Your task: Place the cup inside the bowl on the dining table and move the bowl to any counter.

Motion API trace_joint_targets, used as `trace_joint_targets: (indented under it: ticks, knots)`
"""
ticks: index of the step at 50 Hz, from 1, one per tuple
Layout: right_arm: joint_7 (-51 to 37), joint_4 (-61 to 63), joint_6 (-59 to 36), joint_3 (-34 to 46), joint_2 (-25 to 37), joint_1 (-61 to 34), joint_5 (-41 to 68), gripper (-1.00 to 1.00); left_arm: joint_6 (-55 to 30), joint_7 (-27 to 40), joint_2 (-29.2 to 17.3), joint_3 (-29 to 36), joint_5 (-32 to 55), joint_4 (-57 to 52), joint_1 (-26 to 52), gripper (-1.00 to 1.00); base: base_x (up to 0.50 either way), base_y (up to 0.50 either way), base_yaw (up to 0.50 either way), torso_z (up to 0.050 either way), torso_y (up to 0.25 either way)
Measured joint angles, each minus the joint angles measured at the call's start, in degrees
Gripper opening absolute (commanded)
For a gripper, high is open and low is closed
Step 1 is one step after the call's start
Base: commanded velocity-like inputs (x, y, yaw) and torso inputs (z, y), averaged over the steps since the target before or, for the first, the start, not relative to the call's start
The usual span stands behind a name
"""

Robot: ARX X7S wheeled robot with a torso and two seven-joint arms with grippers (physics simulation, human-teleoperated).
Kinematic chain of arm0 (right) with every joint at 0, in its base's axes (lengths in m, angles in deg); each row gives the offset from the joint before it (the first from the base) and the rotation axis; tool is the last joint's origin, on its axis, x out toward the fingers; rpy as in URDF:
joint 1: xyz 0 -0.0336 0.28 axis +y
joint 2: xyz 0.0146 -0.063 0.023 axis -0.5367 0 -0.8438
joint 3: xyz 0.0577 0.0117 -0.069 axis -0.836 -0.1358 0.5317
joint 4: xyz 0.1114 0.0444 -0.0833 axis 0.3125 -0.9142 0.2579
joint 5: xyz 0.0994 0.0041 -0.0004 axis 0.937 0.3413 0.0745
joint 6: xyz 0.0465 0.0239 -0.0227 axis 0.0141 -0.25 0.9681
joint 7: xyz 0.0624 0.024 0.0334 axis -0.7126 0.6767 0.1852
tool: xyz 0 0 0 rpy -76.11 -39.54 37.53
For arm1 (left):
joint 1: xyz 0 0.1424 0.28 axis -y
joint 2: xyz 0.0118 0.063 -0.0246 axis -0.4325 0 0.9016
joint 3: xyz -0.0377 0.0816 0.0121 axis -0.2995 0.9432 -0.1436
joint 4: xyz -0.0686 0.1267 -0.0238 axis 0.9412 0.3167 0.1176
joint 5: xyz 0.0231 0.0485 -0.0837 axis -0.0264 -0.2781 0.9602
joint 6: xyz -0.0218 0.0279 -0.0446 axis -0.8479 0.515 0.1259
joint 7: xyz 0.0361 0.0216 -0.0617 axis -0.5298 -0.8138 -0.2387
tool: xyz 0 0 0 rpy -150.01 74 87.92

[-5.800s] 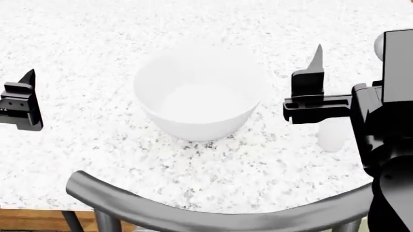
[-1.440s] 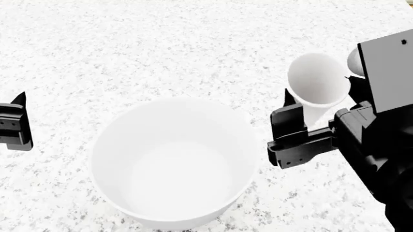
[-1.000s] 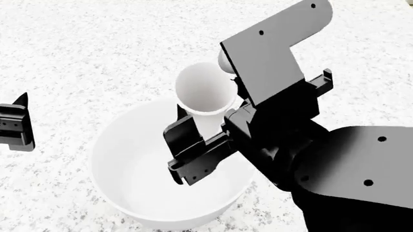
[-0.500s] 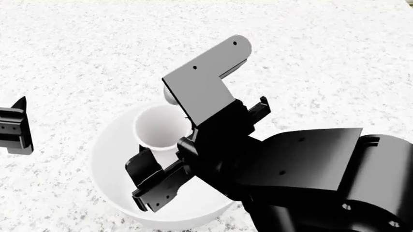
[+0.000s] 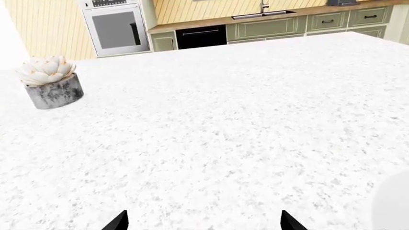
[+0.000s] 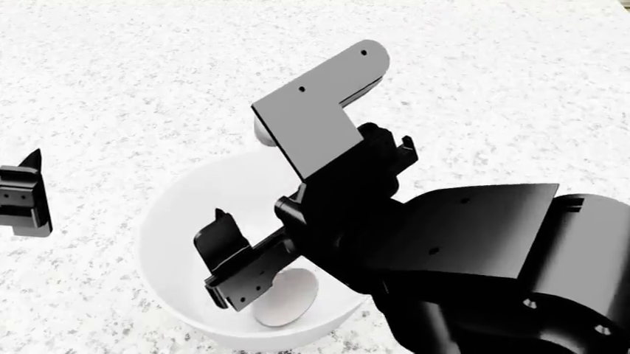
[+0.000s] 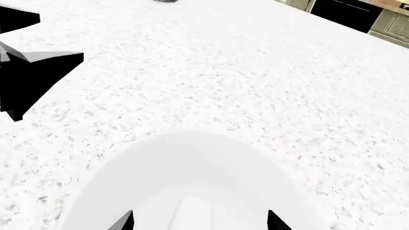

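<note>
The cup (image 6: 286,299) lies tipped over on the floor of the bowl (image 6: 175,243), free of any finger. My right gripper (image 6: 285,188) hovers open over the bowl, one black finger (image 6: 229,258) inside the rim line, the other hidden by the camera bracket. In the right wrist view, the cup (image 7: 191,214) shows between and below the spread tips of my right gripper (image 7: 199,221), within the bowl (image 7: 128,172). My left gripper (image 6: 22,195) hangs open to the bowl's left over the dining table (image 6: 147,74). In the left wrist view, the left gripper (image 5: 203,223) holds nothing.
A potted succulent (image 5: 51,84) stands far out on the dining table (image 5: 223,120). Beyond the table a wood-topped counter (image 5: 211,22) with a sink runs along the plank wall, next to an oven (image 5: 115,28). The left gripper (image 7: 32,72) shows beside the bowl.
My right arm carried the cup leftward over the bowl, then the gripper opened. The cup dropped from between the fingers and now lies at the bowl's bottom. The left gripper stayed put.
</note>
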State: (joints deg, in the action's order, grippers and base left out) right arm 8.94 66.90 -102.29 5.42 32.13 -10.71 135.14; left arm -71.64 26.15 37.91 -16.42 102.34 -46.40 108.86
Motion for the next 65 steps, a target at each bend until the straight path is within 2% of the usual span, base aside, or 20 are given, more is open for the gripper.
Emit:
trace_joint_targets:
  ticks: [11, 22, 37, 65]
  knots:
    - [-0.56, -2.99, 0.79, -2.99, 3.0, -3.82, -0.21, 1.0, 0.38, -0.05, -0.16, 0.23, 0.06, 0.19, -0.09, 1.0, 0.0, 0.0, 0.0, 0.0, 0.0]
    - [-0.41, -8.13, 3.13, -3.86, 5.14, -1.36, -2.3, 1.0, 0.62, 0.04, -0.31, 0.3, 0.23, 0.24, -0.25, 1.0, 0.0, 0.0, 0.0, 0.0, 0.0]
    - [-2.06, -13.37, 4.27, -5.12, 4.01, 4.15, -0.04, 1.0, 0.66, 0.56, -0.15, 0.43, 0.58, 0.31, -0.4, 1.0, 0.0, 0.0, 0.0, 0.0, 0.0]
    - [-1.68, -23.54, 8.68, -8.54, 3.67, 7.15, 1.15, 1.0, 0.41, 1.11, -0.48, 0.16, 1.77, 0.42, -0.61, 1.0, 0.0, 0.0, 0.0, 0.0, 0.0]
